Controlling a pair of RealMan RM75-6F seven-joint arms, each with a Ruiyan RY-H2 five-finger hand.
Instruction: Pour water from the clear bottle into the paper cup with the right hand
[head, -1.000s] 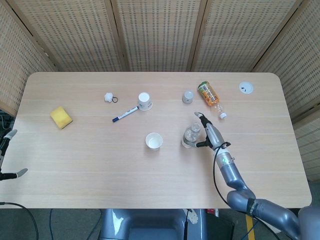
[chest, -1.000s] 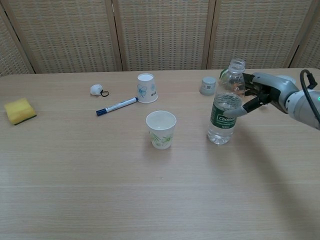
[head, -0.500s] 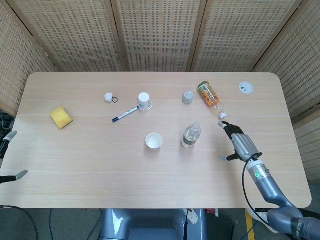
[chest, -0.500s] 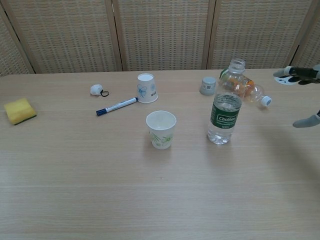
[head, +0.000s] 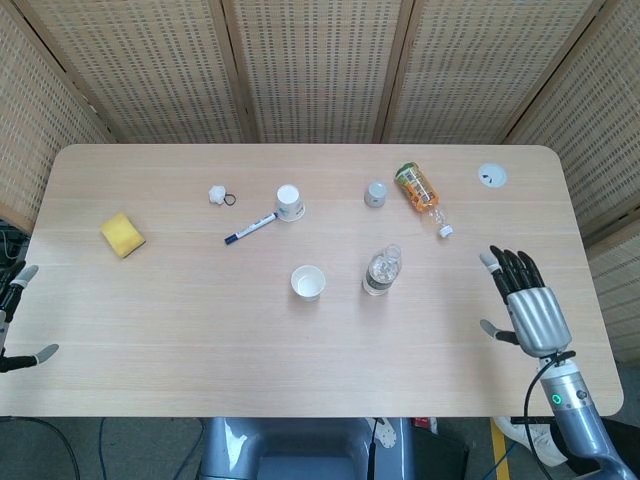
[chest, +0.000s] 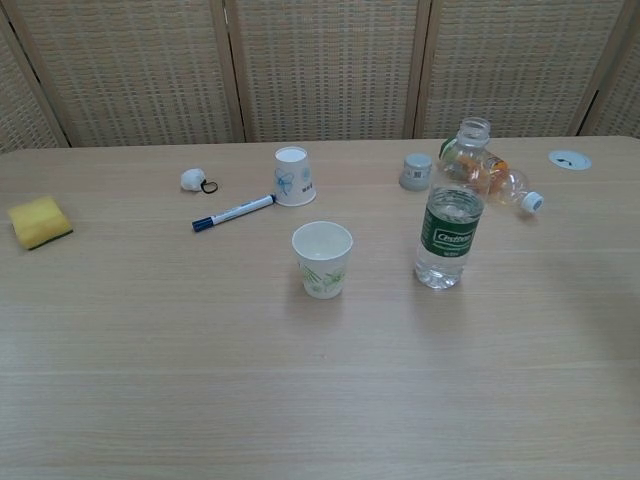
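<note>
The left robot hand (head: 14, 315) is cut off at the head view's left edge, showing only fingertips. In the chest view, the clear bottle (chest: 448, 225) hides part of the orange bottle (chest: 490, 176) lying behind it.

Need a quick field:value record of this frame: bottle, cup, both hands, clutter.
clear bottle: upright, uncapped, partly filled, nothing holding it
paper cup: upright, mouth up, left of the bottle in the chest view, apart from it
right hand: fingers spread, holds nothing, near the table's right edge, well clear of the bottle
left hand: at the left edge, only partly visible
clutter: upside-down cup, marker, yellow sponge, orange bottle lying on its side
</note>
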